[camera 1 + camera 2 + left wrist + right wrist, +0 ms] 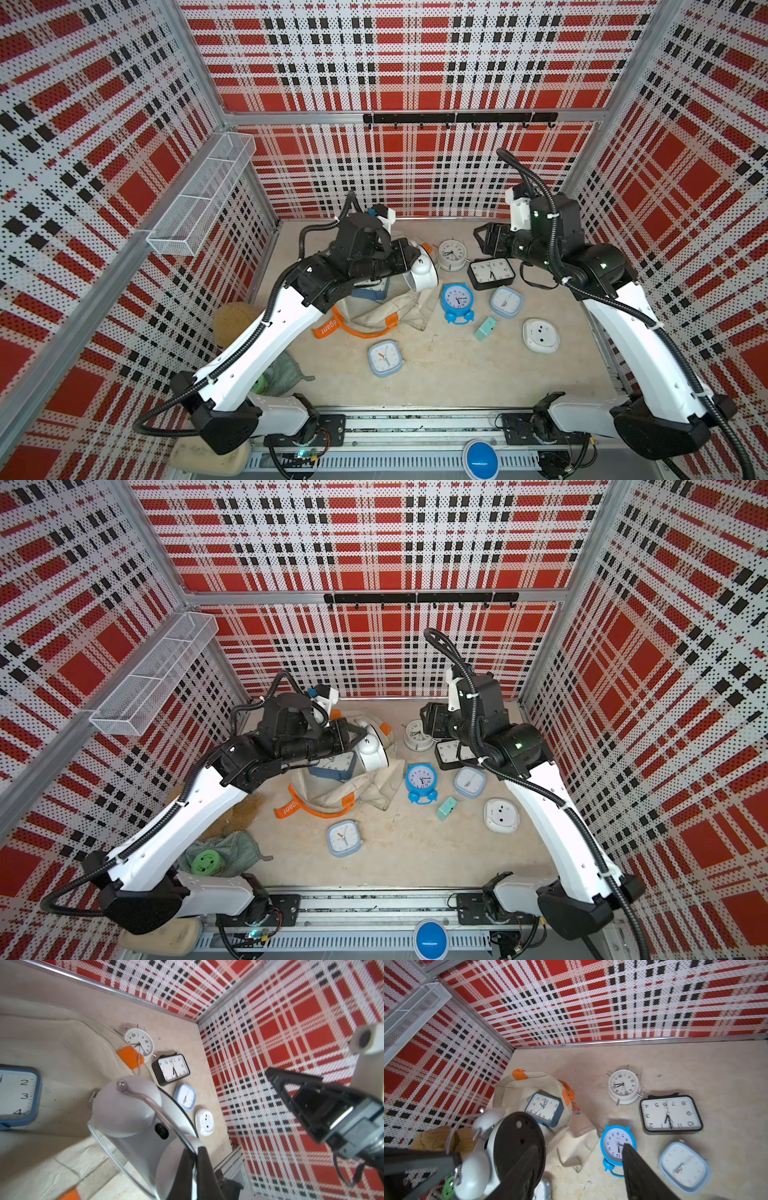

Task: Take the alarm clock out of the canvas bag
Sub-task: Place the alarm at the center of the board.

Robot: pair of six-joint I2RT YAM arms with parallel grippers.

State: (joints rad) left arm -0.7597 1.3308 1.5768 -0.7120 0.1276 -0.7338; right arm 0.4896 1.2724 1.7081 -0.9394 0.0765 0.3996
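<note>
Now mid-lift: my left gripper, jaws clenched on the wire handle of the white clock, holds it over the bag; right gripper jaws spread, empty. Next I'd swing it aside onto bare table; a blue clock lies inside.

Cream canvas bag with orange trim, white alarm clock, red-black-white plaid walls.

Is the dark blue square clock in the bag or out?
In: the clock sits in the open mouth of the canvas bag.
</note>
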